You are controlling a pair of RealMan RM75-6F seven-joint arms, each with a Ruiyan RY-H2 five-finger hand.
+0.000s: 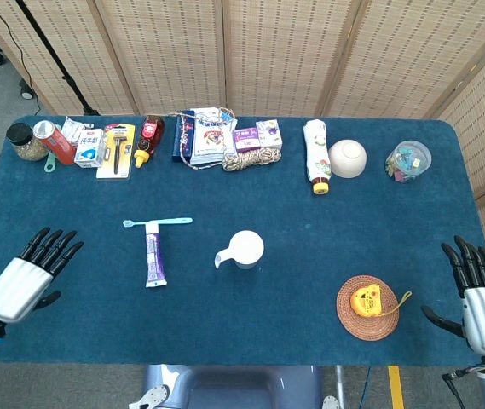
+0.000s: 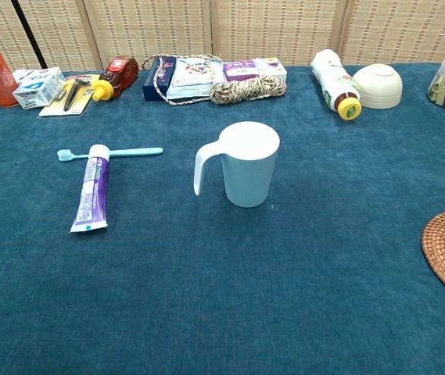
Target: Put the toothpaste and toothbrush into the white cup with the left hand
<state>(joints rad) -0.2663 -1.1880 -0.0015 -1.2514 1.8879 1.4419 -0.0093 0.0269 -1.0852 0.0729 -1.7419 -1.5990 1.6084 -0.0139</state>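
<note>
A white cup (image 1: 245, 250) (image 2: 245, 164) with its handle to the left stands upright mid-table. Left of it lies a purple and white toothpaste tube (image 1: 154, 257) (image 2: 91, 187), cap at the far end. A light blue toothbrush (image 1: 157, 222) (image 2: 109, 152) lies crosswise, touching that cap. My left hand (image 1: 31, 277) hovers over the table's front left, fingers spread and empty, well left of the tube. My right hand (image 1: 478, 292) stays at the front right edge, open and empty. Neither hand shows in the chest view.
Along the far edge stand a red can (image 1: 54, 142), small boxes (image 1: 89, 149), a razor pack (image 1: 120, 149), a sauce bottle (image 1: 147, 136), packets with rope (image 1: 225, 141), a lying bottle (image 1: 316, 155), a white bowl (image 1: 347, 158) and a clear jar (image 1: 407, 161). A woven coaster with a yellow toy (image 1: 367, 306) sits front right.
</note>
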